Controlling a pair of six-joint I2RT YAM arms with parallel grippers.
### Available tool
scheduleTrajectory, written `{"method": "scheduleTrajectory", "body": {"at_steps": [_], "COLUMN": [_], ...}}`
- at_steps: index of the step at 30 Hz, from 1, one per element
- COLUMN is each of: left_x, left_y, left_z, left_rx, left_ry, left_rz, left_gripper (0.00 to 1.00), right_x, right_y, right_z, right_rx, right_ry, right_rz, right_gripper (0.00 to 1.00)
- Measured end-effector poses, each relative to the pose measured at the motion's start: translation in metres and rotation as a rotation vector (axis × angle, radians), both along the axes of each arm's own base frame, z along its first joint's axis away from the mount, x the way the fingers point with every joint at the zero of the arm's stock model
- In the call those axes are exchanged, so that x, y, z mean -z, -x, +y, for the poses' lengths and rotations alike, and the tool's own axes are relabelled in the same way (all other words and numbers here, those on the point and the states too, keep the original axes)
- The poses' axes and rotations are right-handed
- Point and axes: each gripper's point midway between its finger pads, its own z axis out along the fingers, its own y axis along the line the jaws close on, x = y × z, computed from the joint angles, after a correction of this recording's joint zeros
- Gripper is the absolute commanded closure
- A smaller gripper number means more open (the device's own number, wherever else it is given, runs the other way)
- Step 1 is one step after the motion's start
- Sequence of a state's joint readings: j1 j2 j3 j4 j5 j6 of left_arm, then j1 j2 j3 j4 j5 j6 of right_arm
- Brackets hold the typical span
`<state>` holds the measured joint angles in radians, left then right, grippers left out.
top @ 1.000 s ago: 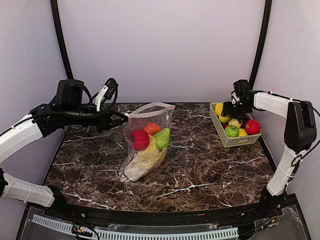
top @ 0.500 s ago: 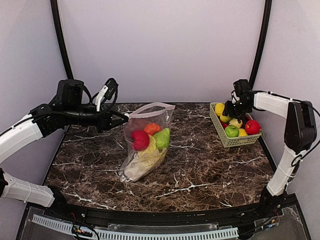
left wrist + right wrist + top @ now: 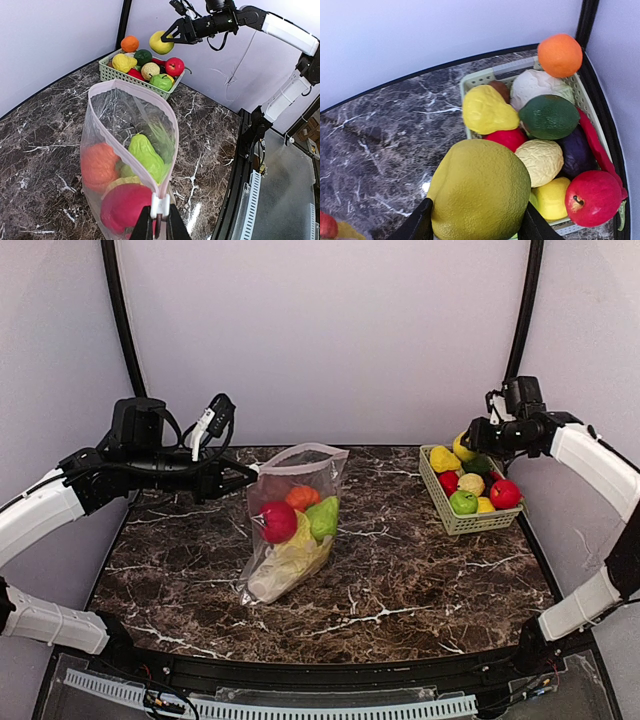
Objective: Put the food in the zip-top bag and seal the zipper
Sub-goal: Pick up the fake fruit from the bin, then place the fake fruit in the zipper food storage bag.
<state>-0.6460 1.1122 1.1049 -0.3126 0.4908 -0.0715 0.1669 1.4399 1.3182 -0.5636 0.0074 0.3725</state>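
R gripper (image 3: 479,221) lifted yellow fruit (image 3: 479,189) out of basket (image 3: 470,81), jaws clamped on it. L gripper (image 3: 159,229) jaws pinch zipper (image 3: 159,204), bag (image 3: 122,112) open. Ready to carry over.

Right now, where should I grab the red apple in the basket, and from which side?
Across its round sides, from above: the red apple sits exposed atop the pile by the basket rim, which likely hinders a sideways approach.

Underside of yellow-green fruit (image 3: 480,190) and most of right end effector (image 3: 477,222) beyond bottom edge
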Motion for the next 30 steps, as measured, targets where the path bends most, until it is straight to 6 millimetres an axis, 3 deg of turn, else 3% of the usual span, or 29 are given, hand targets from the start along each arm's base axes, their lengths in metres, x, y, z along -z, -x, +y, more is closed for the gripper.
{"method": "scheduleTrajectory", "body": {"at_steps": [4,13,19,23,30], "left_x": [-0.001,0.000,-0.002,-0.002,-0.002], "left_y": [0.001,0.004,0.006,0.008,0.009], "left_z": [-0.001,-0.001,-0.002,-0.003,-0.003], "left_rx": [0.005,0.015,0.024,0.035,0.042], "left_ry": [0.008,0.022,0.029,0.034,0.037], "left_rz": [0.001,0.013,0.011,0.016,0.018], "left_gripper": [0.99,0.99,0.99,0.99,0.99], "right_x": [-0.037,-0.107,-0.105,-0.098,-0.095], "right_y": [0.018,0.063,0.085,0.091,0.093], "right_z": [0.039,0.189,0.255,0.284,0.316], "right_rx": [-0.174,-0.722,-0.961,-1.058,-1.165], "right_ry": [-0.070,-0.232,-0.295,-0.310,-0.326], "right_rz": [-0.085,-0.221,-0.208,-0.192,-0.186], "right_gripper": [0.50,0.50,0.50,0.50,0.51]}}
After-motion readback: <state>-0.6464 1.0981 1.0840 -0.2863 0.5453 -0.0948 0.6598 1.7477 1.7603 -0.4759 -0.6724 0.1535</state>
